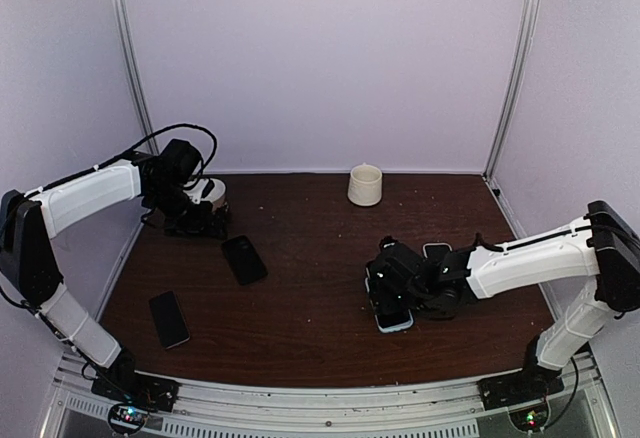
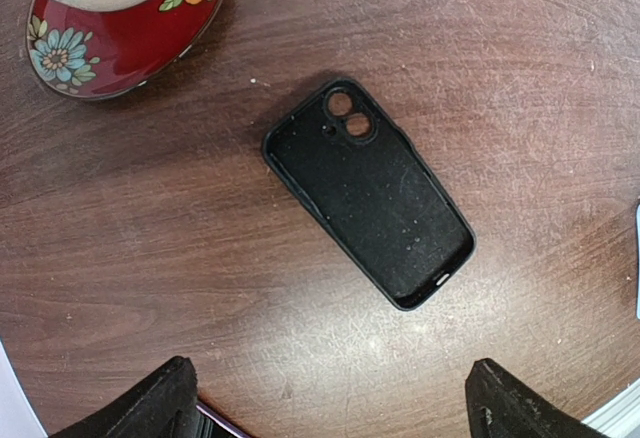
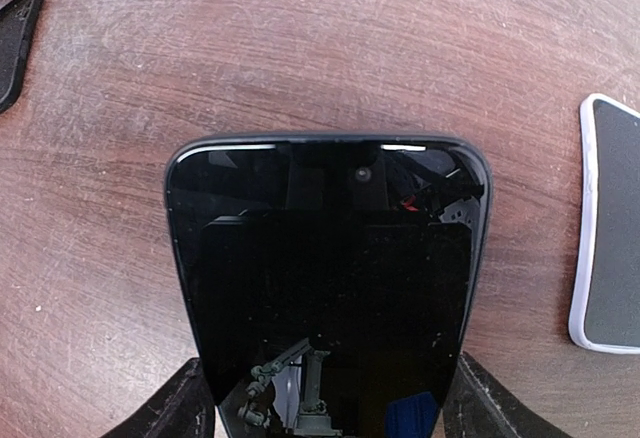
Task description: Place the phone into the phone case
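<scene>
Top view: the phone (image 1: 394, 322) is clamped by the right tool (image 1: 392, 303) at lower right, well apart from the phone case (image 1: 244, 259) on the surface (image 1: 310, 348).

Left wrist: the case is seen empty at centre frame, and the left tool (image 2: 330, 413) is spread wide.

Right wrist: only the phone's long edges are pinched, so slipping or skewed seating could result.

You get soft, even light in the overhead view: the pale walls (image 1: 320, 58) look faintly lilac, and only weak shadows sit on the dark counter (image 1: 320, 298). Both wrist views bulge toward the edges (a wide lens), bending the wood grain. The phone (image 3: 330, 288) screen mirrors the hardware above it, with thin glare strips along its top edge. The phone case (image 2: 370, 198) is sharp, dust specks showing.
</scene>
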Action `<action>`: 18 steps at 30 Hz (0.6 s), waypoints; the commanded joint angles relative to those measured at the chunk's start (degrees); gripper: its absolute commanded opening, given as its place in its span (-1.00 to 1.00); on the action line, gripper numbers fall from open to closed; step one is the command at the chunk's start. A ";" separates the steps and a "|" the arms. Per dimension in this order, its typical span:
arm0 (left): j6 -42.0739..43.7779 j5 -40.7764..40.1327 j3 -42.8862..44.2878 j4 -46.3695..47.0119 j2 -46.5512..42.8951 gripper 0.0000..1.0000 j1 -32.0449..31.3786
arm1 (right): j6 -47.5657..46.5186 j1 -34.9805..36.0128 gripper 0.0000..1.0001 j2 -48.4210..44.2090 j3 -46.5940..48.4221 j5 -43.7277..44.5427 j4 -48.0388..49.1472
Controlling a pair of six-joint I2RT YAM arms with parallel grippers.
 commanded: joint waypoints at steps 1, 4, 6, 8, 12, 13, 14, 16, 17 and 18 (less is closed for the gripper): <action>0.75 0.23 -0.40 1.36 0.07 0.95 -0.23 | 2.30 0.63 -1.00 0.15 -0.10 2.52 -1.61; 0.75 0.04 -0.47 1.40 -0.05 0.95 -0.23 | 2.23 0.72 -1.00 0.71 -0.07 2.64 -1.98; 0.75 0.03 -0.44 1.42 -0.07 0.95 -0.23 | 2.19 0.73 -1.00 1.07 0.42 2.81 -2.86; 0.75 0.06 -0.51 1.35 -0.03 0.95 -0.23 | 2.18 0.89 -1.00 1.37 0.97 3.24 -4.01; 0.75 0.06 -0.41 1.36 -0.07 0.95 -0.23 | 2.67 1.42 -1.00 2.37 1.14 3.21 -4.65; 0.75 0.02 -0.43 1.36 -0.01 0.95 -0.23 | 3.09 1.43 -1.00 2.86 1.18 2.89 -4.68; 0.81 0.00 -0.49 1.40 -0.06 0.95 -0.23 | 3.54 1.51 -1.00 3.43 1.21 2.39 -4.80; 0.83 -0.09 -0.50 1.37 -0.02 0.95 -0.23 | 4.72 1.52 -1.00 4.47 1.49 1.63 -5.23; 0.82 -0.12 -0.49 1.37 -0.05 0.95 -0.23 | 5.36 1.52 -1.00 4.86 1.62 1.28 -5.69; 0.82 -0.11 -0.53 1.36 -0.01 0.95 -0.23 | 5.87 1.52 -1.00 5.11 1.79 1.21 -6.26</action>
